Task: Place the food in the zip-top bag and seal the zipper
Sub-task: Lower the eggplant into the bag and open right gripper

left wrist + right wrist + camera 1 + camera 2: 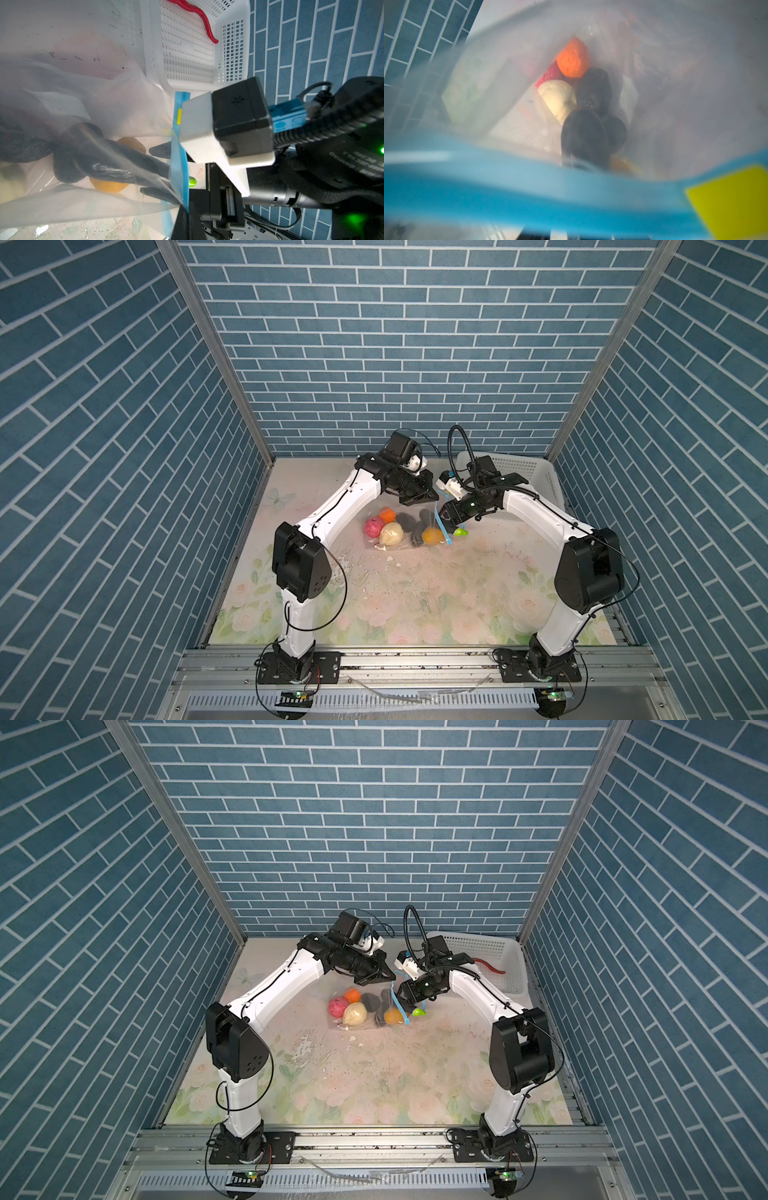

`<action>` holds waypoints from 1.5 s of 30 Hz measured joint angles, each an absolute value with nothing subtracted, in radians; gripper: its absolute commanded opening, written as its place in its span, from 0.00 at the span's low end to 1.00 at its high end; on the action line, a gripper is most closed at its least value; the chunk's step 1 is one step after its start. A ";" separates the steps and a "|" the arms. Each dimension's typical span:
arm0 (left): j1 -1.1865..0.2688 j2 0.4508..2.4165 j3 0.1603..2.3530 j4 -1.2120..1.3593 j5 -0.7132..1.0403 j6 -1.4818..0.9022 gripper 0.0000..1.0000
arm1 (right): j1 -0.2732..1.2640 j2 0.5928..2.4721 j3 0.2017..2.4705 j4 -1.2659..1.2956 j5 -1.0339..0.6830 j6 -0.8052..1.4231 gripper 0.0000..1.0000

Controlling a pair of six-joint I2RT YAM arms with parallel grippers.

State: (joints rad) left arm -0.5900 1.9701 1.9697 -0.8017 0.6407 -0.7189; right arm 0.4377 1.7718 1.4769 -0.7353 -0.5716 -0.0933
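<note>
**Top views.** Locate the zip-top bag flat on the table, mouth facing the right arm, with pink, cream, orange, yellow-orange and black food inside. Note the left gripper clamped shut on the middle of one side of the zipper, and the right gripper at the mouth. Note a small green piece outside, just beside the zipper. In a top view, note the red strip in the basket. Hold off sealing, to avoid stranding both.

**Left wrist.** Seen only here: right fingers apart inside the mouth, straddling a long black lump. Gripped or released: cannot tell. Beware dragging it out on withdrawal, or snagging the film.

**Right wrist.** Interior only, with own fingers hidden behind the blurred zipper. Expect mouth collapse on a slipped left pinch.
</note>
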 measured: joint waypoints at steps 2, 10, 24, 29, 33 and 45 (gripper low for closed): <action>-0.590 1.970 1.970 -0.802 0.641 -0.719 0.00 | 0.439 1.777 1.478 -0.737 -0.571 -0.086 0.52; -0.590 1.969 1.970 -0.802 0.641 -0.719 0.00 | 0.441 1.787 1.480 -0.748 -0.555 -0.074 0.55; -0.591 1.969 1.964 -0.802 0.640 -0.719 0.00 | 0.433 1.419 1.282 -0.608 -0.306 0.318 0.58; -0.591 1.968 1.964 -0.802 0.639 -0.719 0.00 | 0.380 1.392 1.129 -0.519 -0.279 0.532 0.58; -0.591 1.965 1.964 -0.802 0.633 -0.719 0.00 | 0.326 1.421 1.058 -0.459 -0.319 0.674 0.58; -0.591 1.959 1.964 -0.803 0.629 -0.719 0.00 | 0.310 1.513 0.980 -0.278 -0.447 0.846 0.45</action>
